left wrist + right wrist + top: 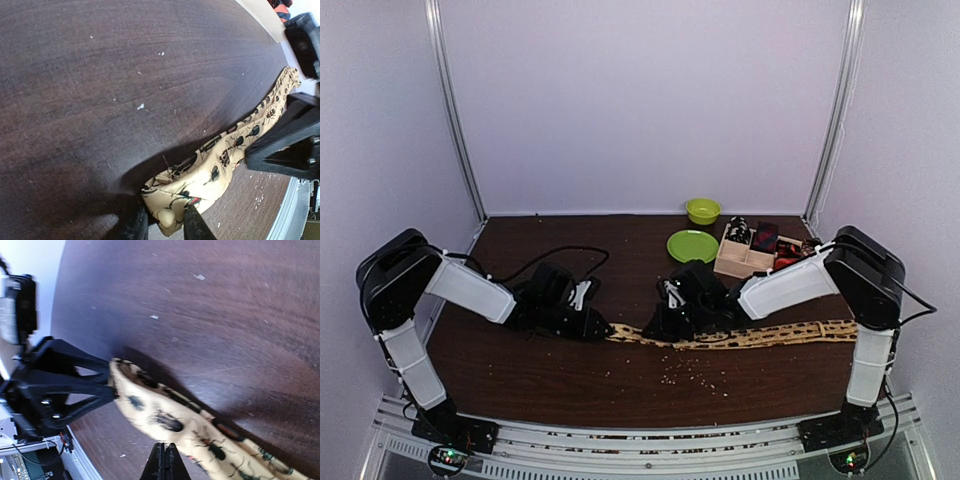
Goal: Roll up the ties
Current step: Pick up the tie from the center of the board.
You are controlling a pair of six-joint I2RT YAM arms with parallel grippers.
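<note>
Lying on table [570,380]: tan beetle-print tie [750,337], stretched from centre to the right edge.
Left end effector [165,226]: closing on the tie's folded left end (fabric is seen between the fingers [192,225]).
Right end effector [164,456]: pressed together at the tie's edge, just beside the left one; whether fabric is caught cannot be told.
Bundled ties [765,237]: kept in the wooden tray [732,266], well behind.

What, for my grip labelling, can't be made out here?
Left wrist: whether the left gripper clamps the tan tie; bottom edge cuts its fingers.
Right wrist: whether the shut right gripper holds fabric; blurred, cropped.
Top: bundles in the tray; too small.
</note>
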